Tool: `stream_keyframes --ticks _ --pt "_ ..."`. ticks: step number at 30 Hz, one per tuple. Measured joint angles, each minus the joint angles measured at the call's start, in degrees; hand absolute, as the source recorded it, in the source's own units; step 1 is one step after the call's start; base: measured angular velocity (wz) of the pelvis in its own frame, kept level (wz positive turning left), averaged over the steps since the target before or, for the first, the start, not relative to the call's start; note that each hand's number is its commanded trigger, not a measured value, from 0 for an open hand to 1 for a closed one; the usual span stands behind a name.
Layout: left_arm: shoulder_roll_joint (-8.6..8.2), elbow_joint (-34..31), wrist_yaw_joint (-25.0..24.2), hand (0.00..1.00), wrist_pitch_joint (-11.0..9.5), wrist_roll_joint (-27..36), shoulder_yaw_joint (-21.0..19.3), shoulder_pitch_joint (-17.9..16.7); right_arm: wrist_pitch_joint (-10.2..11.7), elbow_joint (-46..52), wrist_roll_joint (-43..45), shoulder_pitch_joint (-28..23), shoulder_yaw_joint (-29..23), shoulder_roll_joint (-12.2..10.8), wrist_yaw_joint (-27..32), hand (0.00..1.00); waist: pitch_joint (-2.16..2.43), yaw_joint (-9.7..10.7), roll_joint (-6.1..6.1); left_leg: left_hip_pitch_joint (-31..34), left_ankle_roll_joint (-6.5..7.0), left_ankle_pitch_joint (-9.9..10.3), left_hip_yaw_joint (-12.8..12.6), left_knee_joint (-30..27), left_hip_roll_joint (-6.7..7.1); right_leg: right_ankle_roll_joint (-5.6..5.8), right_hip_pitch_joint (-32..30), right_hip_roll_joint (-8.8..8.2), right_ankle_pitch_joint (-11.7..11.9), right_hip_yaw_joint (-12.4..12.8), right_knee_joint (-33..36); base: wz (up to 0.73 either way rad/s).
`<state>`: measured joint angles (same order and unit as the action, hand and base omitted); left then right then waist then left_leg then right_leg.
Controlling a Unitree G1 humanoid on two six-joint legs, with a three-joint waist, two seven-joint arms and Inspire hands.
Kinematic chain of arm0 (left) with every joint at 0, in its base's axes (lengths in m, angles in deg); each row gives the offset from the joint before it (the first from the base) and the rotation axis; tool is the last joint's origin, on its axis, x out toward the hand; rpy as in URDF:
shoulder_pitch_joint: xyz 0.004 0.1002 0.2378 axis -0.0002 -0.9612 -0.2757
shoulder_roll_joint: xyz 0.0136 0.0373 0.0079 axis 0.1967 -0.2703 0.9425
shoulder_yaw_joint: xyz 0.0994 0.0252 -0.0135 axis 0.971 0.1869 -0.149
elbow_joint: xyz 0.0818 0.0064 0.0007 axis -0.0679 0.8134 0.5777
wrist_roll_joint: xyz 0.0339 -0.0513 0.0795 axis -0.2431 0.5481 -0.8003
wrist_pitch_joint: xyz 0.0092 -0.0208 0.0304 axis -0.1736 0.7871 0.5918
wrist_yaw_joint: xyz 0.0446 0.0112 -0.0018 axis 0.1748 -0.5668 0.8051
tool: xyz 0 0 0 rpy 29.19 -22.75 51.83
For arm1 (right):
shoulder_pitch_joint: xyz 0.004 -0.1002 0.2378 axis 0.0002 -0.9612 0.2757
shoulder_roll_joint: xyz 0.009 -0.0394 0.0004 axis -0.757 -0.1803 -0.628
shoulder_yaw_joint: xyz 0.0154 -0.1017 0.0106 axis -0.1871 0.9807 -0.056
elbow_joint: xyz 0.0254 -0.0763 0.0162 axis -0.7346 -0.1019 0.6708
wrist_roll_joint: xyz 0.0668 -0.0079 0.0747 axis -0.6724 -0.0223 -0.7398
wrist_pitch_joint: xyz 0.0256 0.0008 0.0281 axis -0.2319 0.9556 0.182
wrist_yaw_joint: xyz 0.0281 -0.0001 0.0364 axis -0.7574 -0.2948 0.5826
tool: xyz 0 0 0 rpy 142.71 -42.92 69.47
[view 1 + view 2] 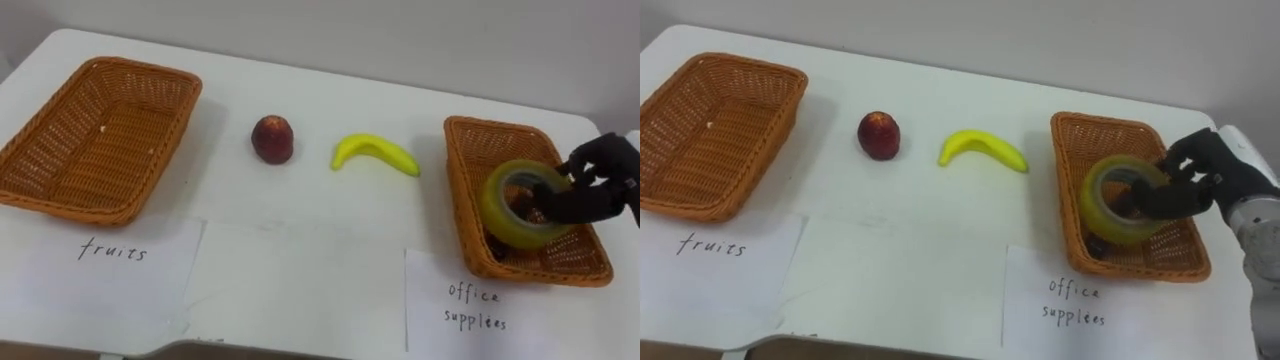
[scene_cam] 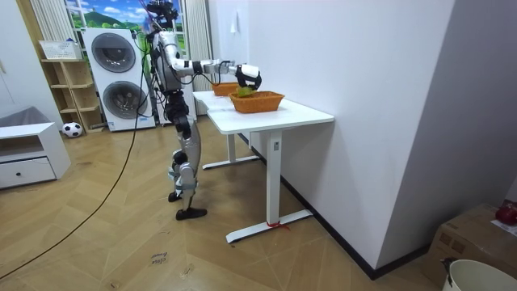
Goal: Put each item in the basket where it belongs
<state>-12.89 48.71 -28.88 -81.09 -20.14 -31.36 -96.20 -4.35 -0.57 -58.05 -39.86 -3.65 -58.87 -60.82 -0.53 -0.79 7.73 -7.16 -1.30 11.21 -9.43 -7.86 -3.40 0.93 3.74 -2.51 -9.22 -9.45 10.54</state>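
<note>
My right hand [image 1: 598,180] [image 1: 1192,178] holds a yellow roll of tape [image 1: 522,204] [image 1: 1120,200] over the right wicker basket [image 1: 470,150] [image 1: 1072,140], fingers curled round its rim. A dark item lies under the roll in that basket. A red apple [image 1: 272,138] [image 1: 879,134] and a yellow banana [image 1: 375,153] [image 1: 983,148] lie on the white table between the baskets. The left wicker basket [image 1: 60,110] [image 1: 670,100] sits at the far left. In the room view the right hand [image 2: 250,76] reaches over the near basket [image 2: 257,101].
A paper sheet marked fruits [image 1: 112,265] lies in front of the left basket, one marked office supplies [image 1: 478,310] in front of the right basket. The table's near edge runs along the bottom. The robot stands at the table's long side, washing machines [image 2: 117,77] behind it.
</note>
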Motion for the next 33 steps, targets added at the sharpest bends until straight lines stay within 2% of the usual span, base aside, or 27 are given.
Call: stream_keyframes --ticks 6,7,8,9,10,11,17,22,23,26,33 --pt "0.09 0.0 0.5 0.00 0.0 0.0 0.4 0.2 0.4 -2.5 0.1 -1.2 0.0 -1.3 0.3 1.00 0.01 0.0 -0.41 0.6 -0.06 0.3 0.1 0.0 0.02 0.08 0.0 0.12 0.0 0.1 -0.7 0.00" --pt "0.14 0.0 0.5 0.00 0.0 0.0 0.4 0.2 0.5 -2.5 0.1 -1.2 0.0 -1.3 0.3 0.96 0.04 0.0 -0.43 0.5 -0.06 0.3 0.1 0.0 0.02 0.08 0.0 0.14 0.0 0.2 -0.7 0.00" --pt "0.26 0.0 0.5 0.00 -0.1 0.0 0.4 0.3 0.6 -2.5 0.1 -1.2 0.0 -1.3 0.4 0.58 0.06 0.0 -0.43 0.5 -0.05 0.3 0.1 0.0 0.01 0.08 0.0 0.16 0.0 0.2 -0.7 0.00" --pt "0.32 0.0 0.5 0.00 -0.1 0.0 0.4 0.3 0.8 -2.5 0.1 -1.2 0.0 -1.3 0.4 0.46 0.08 0.0 -0.40 0.5 -0.05 0.3 0.1 0.0 0.01 0.08 0.0 0.16 0.0 0.2 -0.8 0.00" --pt "0.34 0.0 0.5 0.00 -0.1 0.0 0.4 0.4 0.9 -2.5 0.1 -1.2 0.0 -1.3 0.4 0.08 0.10 0.0 -0.40 0.5 -0.05 0.3 0.1 0.0 0.01 0.08 0.0 0.16 0.0 0.2 -0.8 0.00" --pt "0.34 0.0 0.5 0.00 -0.2 0.0 0.4 0.5 1.2 -2.5 0.4 -1.2 0.0 -1.3 0.4 0.00 0.18 -0.1 -0.39 0.4 -0.04 0.3 0.1 0.0 0.01 0.08 0.0 0.17 0.0 0.2 -0.8 0.00" --pt "0.36 0.0 0.2 0.00 -0.1 -0.2 0.0 0.3 1.2 -2.8 1.9 -2.0 0.0 -1.6 1.0 0.00 0.49 -0.7 -0.12 -0.3 -0.04 0.3 0.0 0.0 0.01 0.08 0.4 0.20 0.0 0.6 -0.8 -0.05" --pt "0.35 0.0 0.1 0.00 -0.1 -0.1 0.2 0.4 1.7 -2.8 2.0 -2.1 0.0 -1.7 1.1 0.00 0.46 -0.9 -0.16 -0.2 -0.04 0.3 0.0 0.0 0.00 0.08 0.4 0.19 0.0 0.5 -0.7 0.00" --pt "0.33 0.0 0.2 0.00 -0.1 0.0 0.2 0.5 1.7 -2.8 1.9 -2.1 0.0 -1.8 1.1 0.00 0.30 -0.9 -0.38 -0.2 -0.02 0.4 0.0 0.1 -0.02 0.08 0.4 0.20 0.0 0.5 -0.6 0.00" --pt "0.33 0.0 0.6 0.00 -0.1 0.0 0.2 0.7 1.7 -2.8 1.9 -2.1 0.0 -1.8 1.1 0.00 0.22 -0.9 -0.53 -0.1 -0.02 0.6 0.1 0.2 0.00 0.09 0.4 0.21 0.0 0.6 -0.6 0.00" --pt "0.33 0.1 1.8 0.00 -0.2 -0.1 0.1 0.8 1.9 -1.5 1.9 -2.0 0.0 -1.8 1.5 0.00 0.34 -0.9 -0.60 0.1 0.03 0.6 0.1 0.2 0.05 0.14 0.1 0.19 0.1 0.7 -0.6 0.00"
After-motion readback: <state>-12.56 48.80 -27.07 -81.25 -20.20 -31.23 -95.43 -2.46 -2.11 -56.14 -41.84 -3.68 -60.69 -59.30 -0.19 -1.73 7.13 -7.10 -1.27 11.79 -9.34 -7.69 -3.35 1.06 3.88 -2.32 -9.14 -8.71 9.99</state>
